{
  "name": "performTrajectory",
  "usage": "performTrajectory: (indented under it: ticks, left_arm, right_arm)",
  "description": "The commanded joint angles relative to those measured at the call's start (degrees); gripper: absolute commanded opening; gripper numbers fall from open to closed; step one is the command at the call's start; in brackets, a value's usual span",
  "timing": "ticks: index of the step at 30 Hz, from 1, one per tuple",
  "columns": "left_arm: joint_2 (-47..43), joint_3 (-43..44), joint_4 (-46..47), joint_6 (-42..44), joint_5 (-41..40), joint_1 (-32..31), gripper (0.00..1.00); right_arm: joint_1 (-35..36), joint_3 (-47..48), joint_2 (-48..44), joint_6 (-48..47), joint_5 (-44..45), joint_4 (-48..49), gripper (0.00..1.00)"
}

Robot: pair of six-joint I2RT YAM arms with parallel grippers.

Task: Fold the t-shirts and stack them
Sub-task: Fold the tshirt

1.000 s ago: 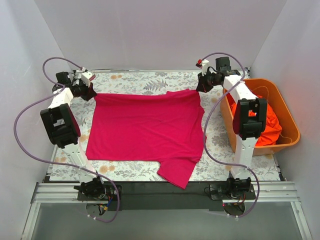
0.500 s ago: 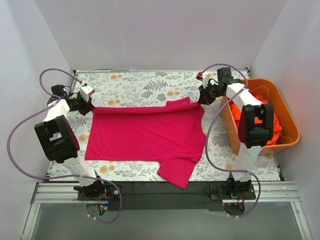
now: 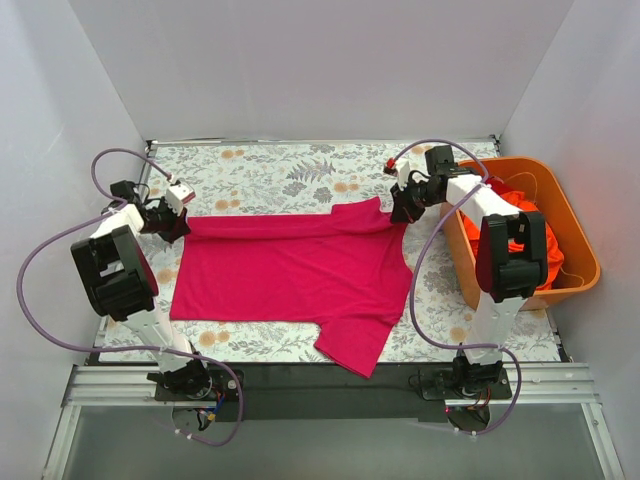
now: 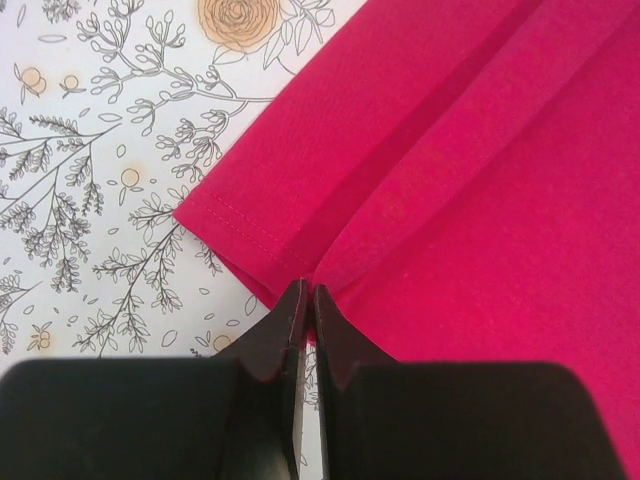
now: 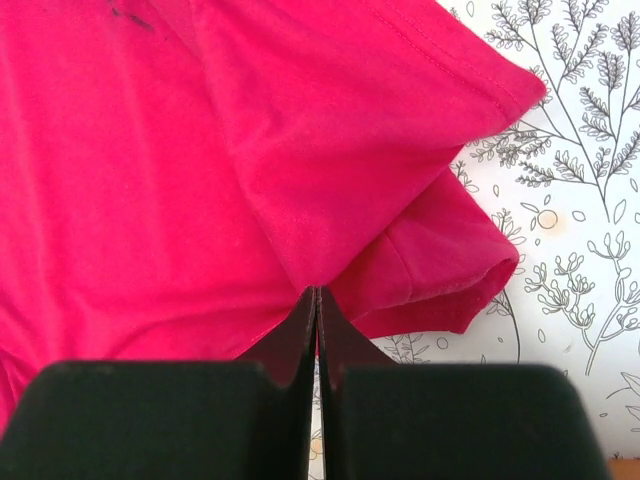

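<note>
— So, how many shirts?
— One magenta t-shirt, spread flat mid-frame, one sleeve reaching bottom centre. Orange-red cloth fills one orange tub at right; its count is unclear.
— Grippers?
— Two: left gripper and right gripper, each pinched onto the magenta t-shirt's folded far edge.
— Surface?
— Floral-print table; plain white walls around it.

the whole table was viewed from high above and behind the arm bases, facing down and forward. the magenta t-shirt was shared by all three views. its far-left corner was seen very close over the left gripper, and its far-right sleeve over the right gripper.
</note>
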Motion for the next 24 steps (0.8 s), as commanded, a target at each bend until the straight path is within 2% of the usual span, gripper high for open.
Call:
performTrajectory:
  ticks: [1, 7, 19, 21, 23, 24]
  left_arm:
    - [0.1, 1.8, 2.3, -1.2, -0.8, 0.2, 0.0]
    - [2.1, 6.0, 2.4, -2.1, -0.1, 0.2, 0.0]
    - [1.3, 1.9, -5.3, 10.6, -2.2, 0.2, 0.0]
    - [1.5, 2.4, -8.4, 11.6, -2.1, 0.2, 0.1]
    - [1.5, 5.6, -12.5, 11.2, 0.5, 0.2, 0.28]
    - [1.4, 7.3, -14.1, 10.4, 2.1, -0.3, 0.33]
  right_arm:
    - [0.2, 1.5, -1.7, -0.2, -0.5, 0.1, 0.01]
    - [0.3, 4.4, -0.8, 0.4, 0.1, -1.0, 0.01]
    - [2.0, -1.5, -1.5, -6.4, 3.8, -3.9, 0.01]
    - [2.7, -0.9, -1.0, -8.7, 4.5, -7.2, 0.03]
    - [2.8, 0.0, -0.9, -8.8, 4.6, -8.8, 0.18]
    - [2.7, 0.8, -0.9, -8.5, 4.8, -10.3, 0.28]
